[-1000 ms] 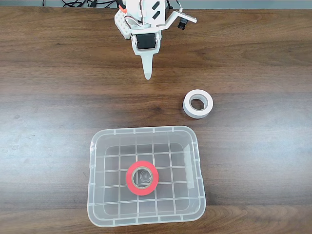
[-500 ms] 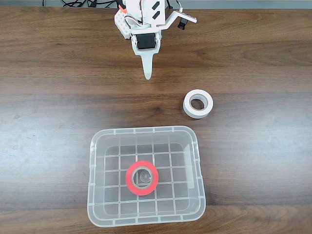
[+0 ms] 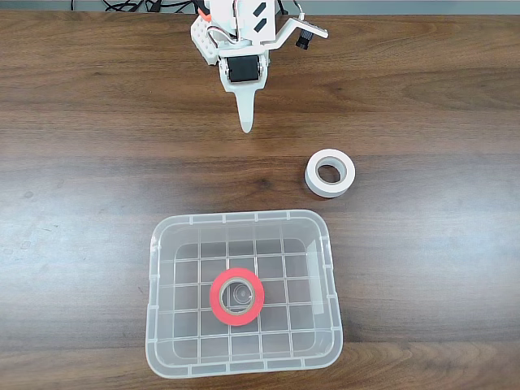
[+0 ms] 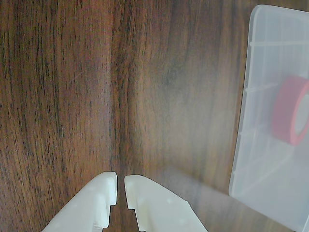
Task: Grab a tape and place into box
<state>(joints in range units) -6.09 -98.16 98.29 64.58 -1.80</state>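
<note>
The red tape [image 3: 237, 296] lies flat on the grid bottom of the clear plastic box [image 3: 244, 361], near its middle. In the wrist view the tape [image 4: 288, 117] shows through the box wall [image 4: 248, 121] at the right edge. My white gripper [image 3: 246, 123] hangs at the back of the table, far from the box, pointing toward it. Its fingers [image 4: 104, 203] are nearly together with nothing between them, so the gripper [image 4: 120, 181] is shut.
A white tape roll [image 3: 330, 173] lies on the wooden table [image 3: 81, 203] to the right, between the arm and the box. Black cables [image 3: 122, 6] sit at the table's far edge behind the arm base.
</note>
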